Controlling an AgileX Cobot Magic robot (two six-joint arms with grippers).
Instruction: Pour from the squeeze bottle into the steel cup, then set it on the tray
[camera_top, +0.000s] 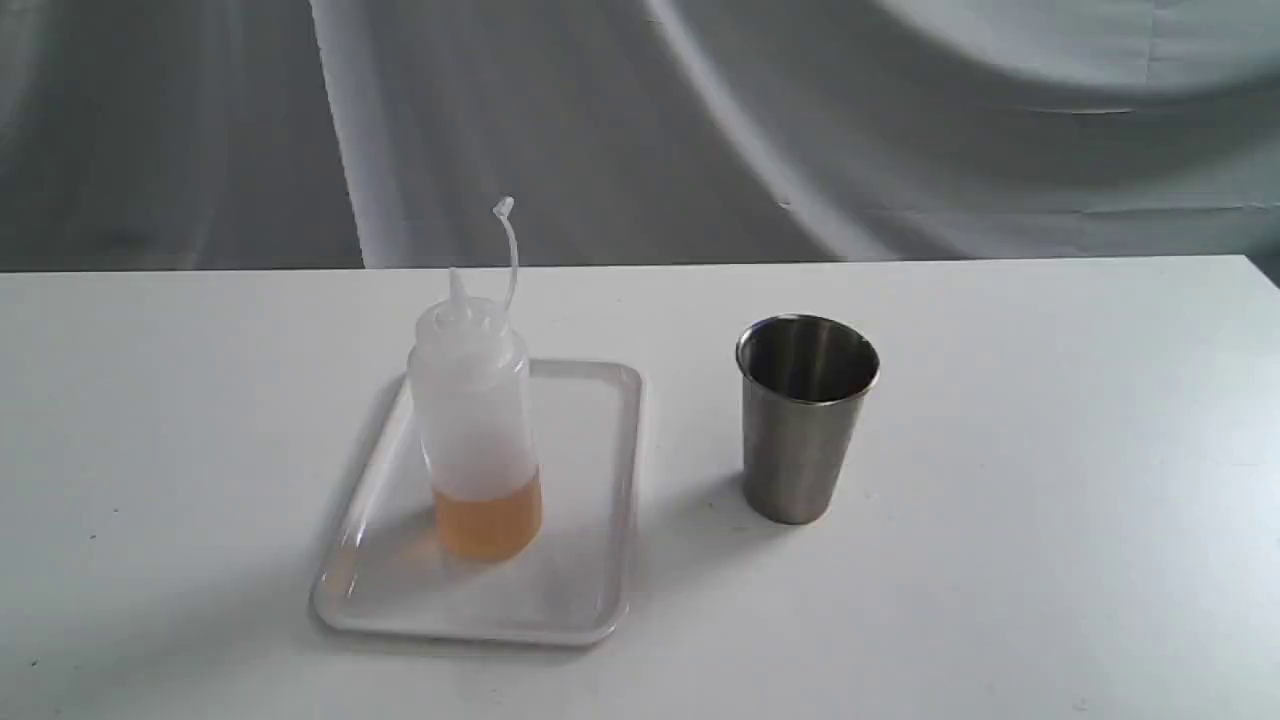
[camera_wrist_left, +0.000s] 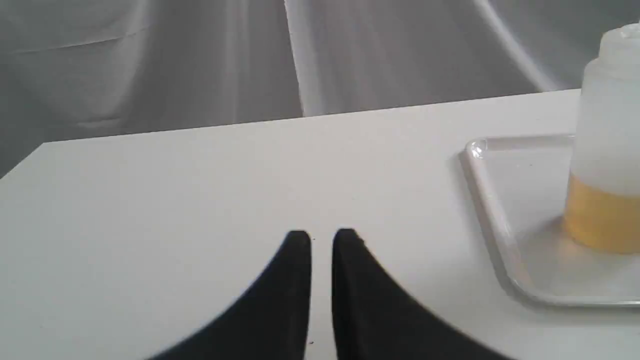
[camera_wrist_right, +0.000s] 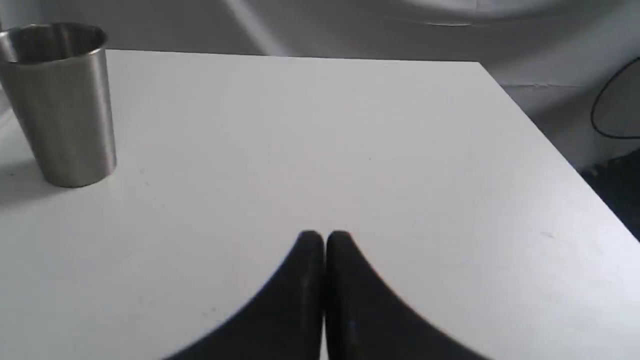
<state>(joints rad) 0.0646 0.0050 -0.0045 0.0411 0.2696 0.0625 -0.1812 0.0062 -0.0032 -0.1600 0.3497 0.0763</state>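
The squeeze bottle (camera_top: 476, 420) stands upright on the white tray (camera_top: 590, 580), left of centre, with amber liquid at its bottom and its cap strap curling up. It also shows at the edge of the left wrist view, squeeze bottle (camera_wrist_left: 607, 150) on tray (camera_wrist_left: 492, 210). The steel cup (camera_top: 805, 415) stands upright on the table to the tray's right, and the right wrist view shows this cup (camera_wrist_right: 62, 107) too. My left gripper (camera_wrist_left: 322, 235) hovers over bare table away from the tray, fingers nearly together, holding nothing. My right gripper (camera_wrist_right: 325, 235) is shut and empty, apart from the cup. Neither gripper appears in the exterior view.
The white table (camera_top: 1050, 450) ends at a far edge against a grey draped cloth backdrop (camera_top: 800, 120). In the right wrist view a side edge of the table (camera_wrist_right: 550, 135) shows, with dark cables (camera_wrist_right: 615, 115) beyond it.
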